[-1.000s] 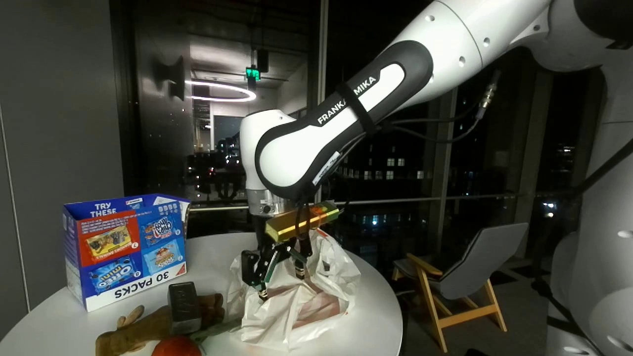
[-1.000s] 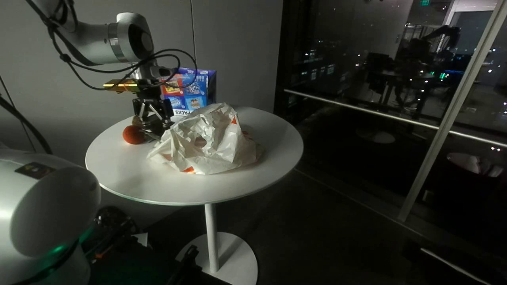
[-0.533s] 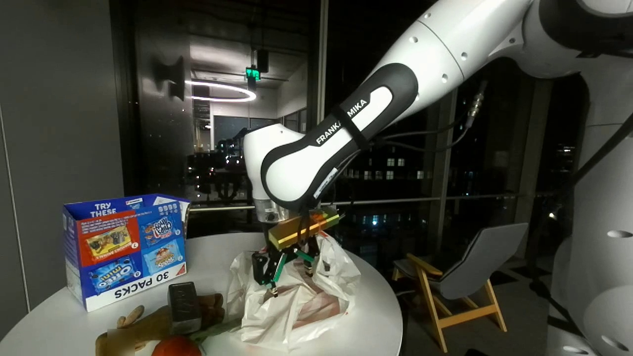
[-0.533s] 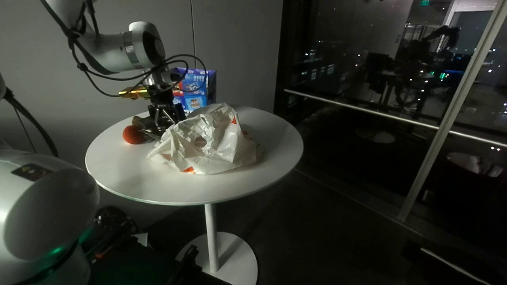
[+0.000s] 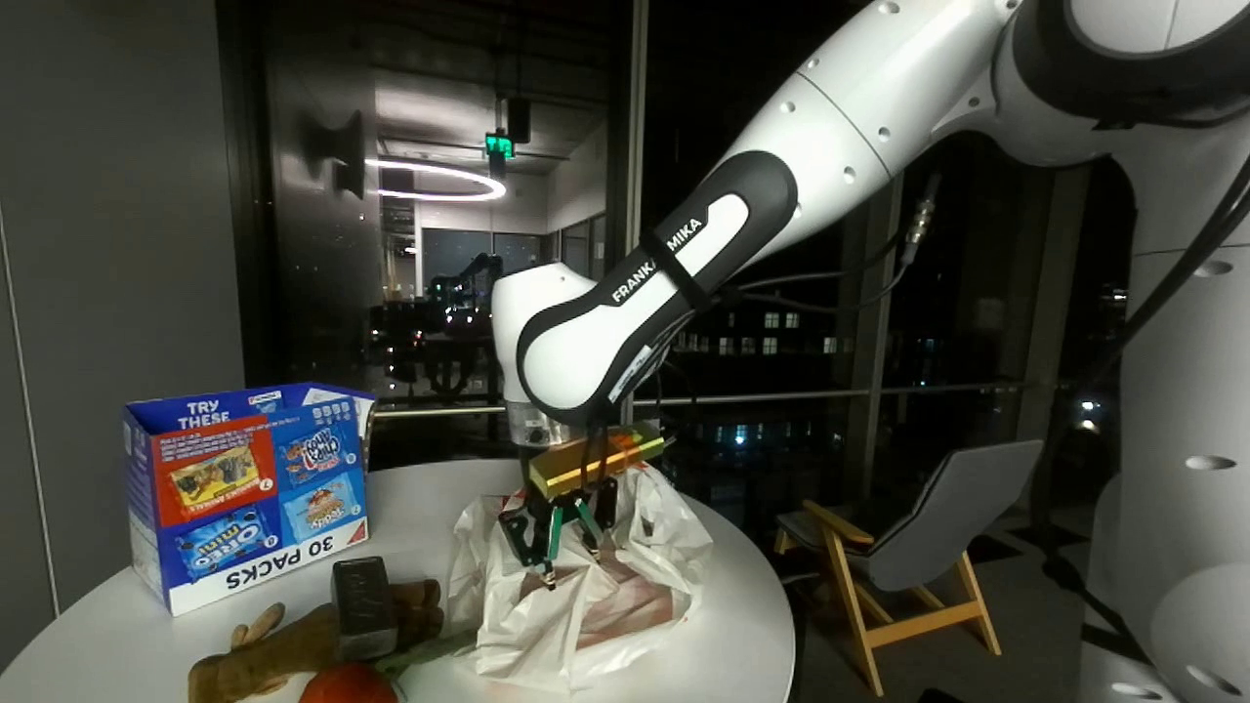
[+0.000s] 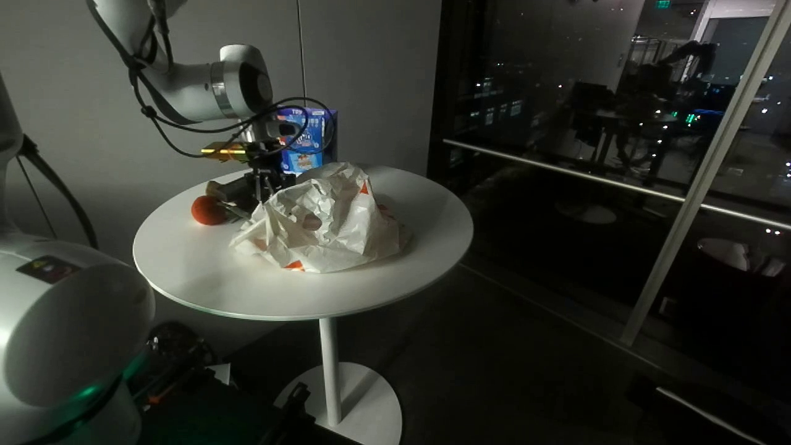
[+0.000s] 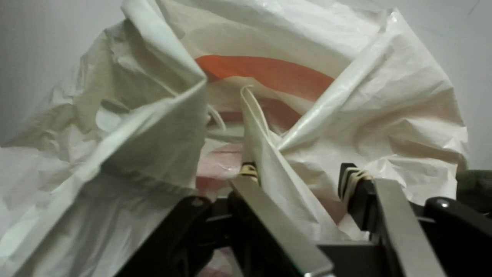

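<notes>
Straddling bag fold [image 7: 276, 188]; parted pincer [image 7: 298, 176]

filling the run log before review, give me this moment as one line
gripper: open, jaws apart | white plastic bag: crumpled on round table, fold between jaws, not clamped | also on table: snack box, orange-red round object

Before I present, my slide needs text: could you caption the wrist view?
Open gripper over a crumpled white bag, a fold of it showing between the parted fingers.

White arm [image 5: 820, 137], black FRANKA panel [image 5: 686, 234], dark cables [image 6: 148, 112], fingers [image 7: 280, 223] with possibly rubber bands [image 7: 249, 172].
</notes>
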Robot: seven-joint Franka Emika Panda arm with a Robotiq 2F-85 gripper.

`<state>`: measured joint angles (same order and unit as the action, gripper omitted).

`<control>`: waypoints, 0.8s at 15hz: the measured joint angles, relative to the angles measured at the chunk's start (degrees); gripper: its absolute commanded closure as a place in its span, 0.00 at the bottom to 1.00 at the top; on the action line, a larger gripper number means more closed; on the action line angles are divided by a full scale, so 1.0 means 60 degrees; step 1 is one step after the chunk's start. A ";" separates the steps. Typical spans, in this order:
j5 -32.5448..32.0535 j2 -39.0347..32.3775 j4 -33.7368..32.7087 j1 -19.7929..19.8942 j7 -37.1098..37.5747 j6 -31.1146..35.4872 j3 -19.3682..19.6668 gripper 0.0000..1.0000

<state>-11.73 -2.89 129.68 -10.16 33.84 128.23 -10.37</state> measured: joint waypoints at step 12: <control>0.5003 0.0490 -0.0924 -0.0329 -0.4637 -0.1811 -0.0374 0.93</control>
<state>18.28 0.06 124.13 -12.14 6.01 117.37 -12.61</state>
